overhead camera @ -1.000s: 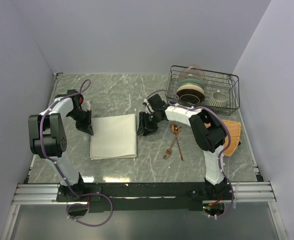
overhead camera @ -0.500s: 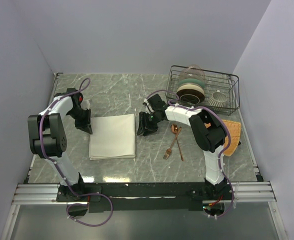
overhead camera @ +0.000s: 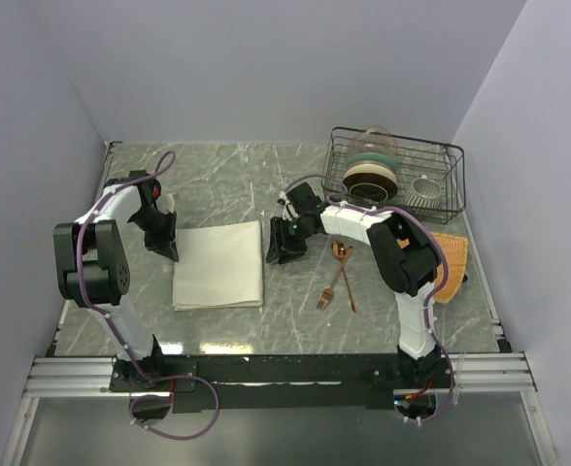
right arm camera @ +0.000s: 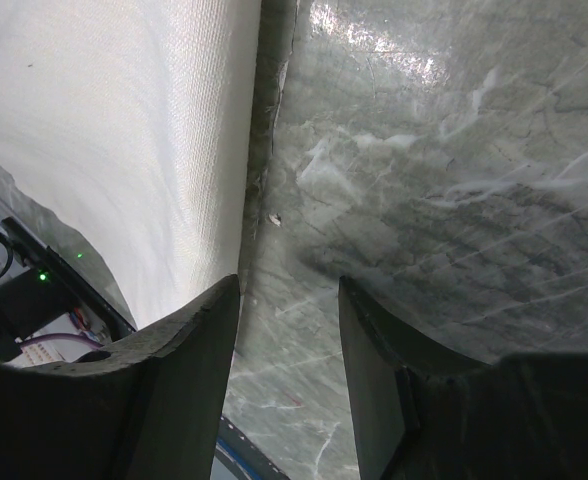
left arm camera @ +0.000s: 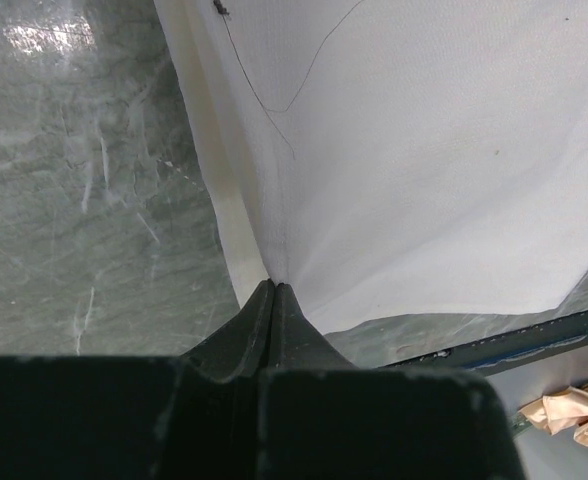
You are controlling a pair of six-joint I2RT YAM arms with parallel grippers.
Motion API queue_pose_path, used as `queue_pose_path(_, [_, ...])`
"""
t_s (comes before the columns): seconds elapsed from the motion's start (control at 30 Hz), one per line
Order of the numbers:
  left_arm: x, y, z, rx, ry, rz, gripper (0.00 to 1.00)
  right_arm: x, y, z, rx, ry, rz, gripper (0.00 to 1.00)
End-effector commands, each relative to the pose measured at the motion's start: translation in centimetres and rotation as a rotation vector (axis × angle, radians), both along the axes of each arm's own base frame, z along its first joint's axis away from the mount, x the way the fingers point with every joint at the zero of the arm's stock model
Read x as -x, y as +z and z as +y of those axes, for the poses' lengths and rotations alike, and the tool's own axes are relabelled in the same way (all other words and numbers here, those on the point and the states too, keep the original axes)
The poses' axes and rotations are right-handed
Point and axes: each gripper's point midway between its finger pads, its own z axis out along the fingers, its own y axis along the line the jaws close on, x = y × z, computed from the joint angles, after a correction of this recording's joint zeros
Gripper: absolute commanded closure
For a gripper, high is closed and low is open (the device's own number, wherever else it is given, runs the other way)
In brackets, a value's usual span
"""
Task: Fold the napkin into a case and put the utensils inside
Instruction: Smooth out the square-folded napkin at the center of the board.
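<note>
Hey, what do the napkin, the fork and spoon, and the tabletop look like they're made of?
Napkin: woven cloth, cream-white, matte; the wrist views show a fine weave and a loose thread. Fork and spoon: probably metal, thin, copper-coloured, shiny. Tabletop: glossy grey-green marble look with pale veins and glare; stone or print, I cannot tell.

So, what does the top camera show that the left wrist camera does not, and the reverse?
Only the top view: fork, spoon, dish rack, orange mat and the right arm beside the napkin. Only the left wrist view: the left fingers shut on the napkin's edge, and a loose dark thread on the cloth. Both: the napkin on the marble table.
</note>
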Motion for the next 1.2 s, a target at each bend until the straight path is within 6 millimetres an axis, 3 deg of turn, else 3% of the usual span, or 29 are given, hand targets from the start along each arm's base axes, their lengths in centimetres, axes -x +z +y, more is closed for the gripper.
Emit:
queue_pose_path(0.0, [0.2,1.2,0.8,-0.022,-0.019,-0.02,0.99,0.0,-1.6,-1.4,0.081,-0.01,-0.007,0.47])
queue_pose_path(0.33, [-0.9,0.7,1.5,-0.032,-0.004,-0.034,0.99,0.1,-1.6,-1.3,0.079,-0.008,-0.003,0.47])
queue_pose_path(0.53, [-1.1,-0.6,1.4,-0.017,-0.011,-0.014,0.99,0.0,-1.5,-1.1,0.069,-0.004,0.003,0.47])
queue_pose_path(0.77, [0.0,-1.8,1.7,-0.034,-0.016,0.015,0.7,0.1,-0.6,-0.7,0.038,0.026,-0.008,0.47])
queue_pose_path(0.87, [-1.0,-0.6,2.6,-0.04,-0.006,-0.064,0.59,0.0,1.3,-0.4,-0.008,0.084,-0.071,0.46])
queue_pose_path(1.0, [-2.5,2.1,2.6,0.088,0.002,-0.198,0.55,0.2,4.5,0.3,-0.081,0.175,-0.149,0.46])
queue_pose_path(1.07, [-2.9,3.7,0.8,0.222,-0.008,-0.26,0.54,0.6,6.7,1.1,-0.156,0.23,-0.186,0.44])
queue_pose_path(1.17, [-2.8,4.6,-1.5,0.399,-0.013,-0.266,0.57,2.2,8.9,2.7,-0.288,0.308,-0.147,0.39])
